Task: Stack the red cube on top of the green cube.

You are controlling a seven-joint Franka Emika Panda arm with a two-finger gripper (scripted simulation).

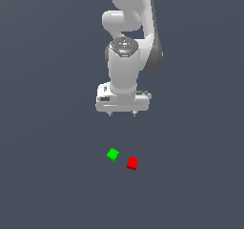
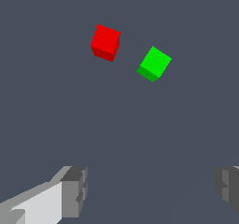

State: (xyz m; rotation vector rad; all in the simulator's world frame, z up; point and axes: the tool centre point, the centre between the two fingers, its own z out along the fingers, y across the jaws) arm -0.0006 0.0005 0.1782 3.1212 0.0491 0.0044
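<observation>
On the tabletop (image 1: 43,175), the red cube (image 1: 132,163) and green cube (image 1: 113,154) sit near each other, apart, both turned cornerwise. Overhead, the claw (image 1: 122,113) hangs spread, empty; both views show its fingers (image 2: 74,190) wide.

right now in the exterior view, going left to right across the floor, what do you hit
green cube → red cube; the two sit apart, not touching, with the open hand above them.
</observation>
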